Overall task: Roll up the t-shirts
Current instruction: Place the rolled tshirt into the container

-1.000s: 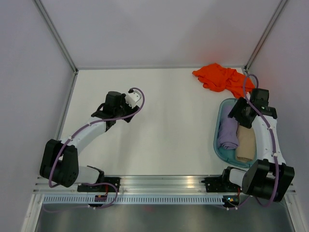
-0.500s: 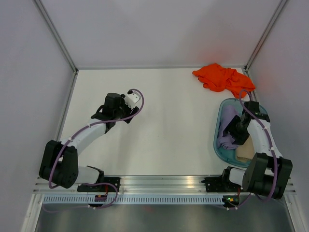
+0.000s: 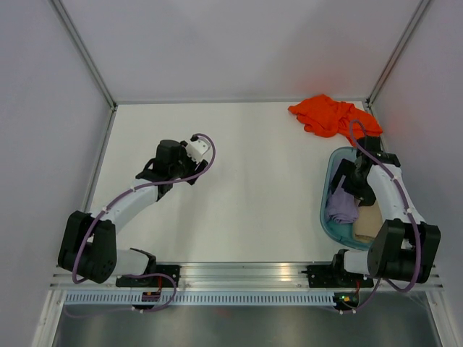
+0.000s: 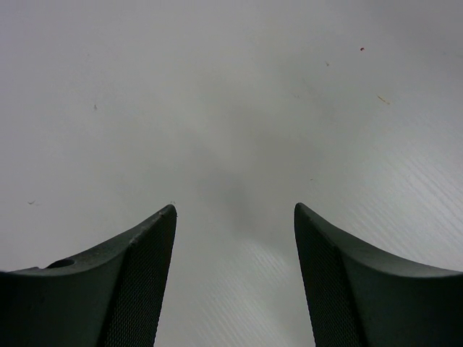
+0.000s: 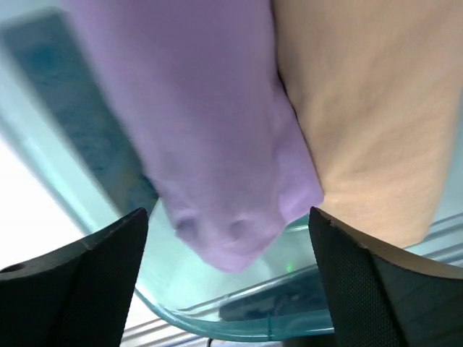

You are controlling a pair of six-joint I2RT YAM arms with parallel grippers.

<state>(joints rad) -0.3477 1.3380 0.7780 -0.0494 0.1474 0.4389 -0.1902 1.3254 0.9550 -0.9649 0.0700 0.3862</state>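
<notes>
The right claw hangs spread over the teal tub, its jaws straddling the rounded end of the lavender t-shirt. That shirt lies bundled in the tub, touching the beige t-shirt. The orange t-shirt sits crumpled at the far right corner of the desk. The left claw hovers spread over bare desk, holding nothing. The step looks like a retreat from the shirts in the tub. Next the right claw likely needs to move away toward the orange t-shirt without snagging the beige shirt.
</notes>
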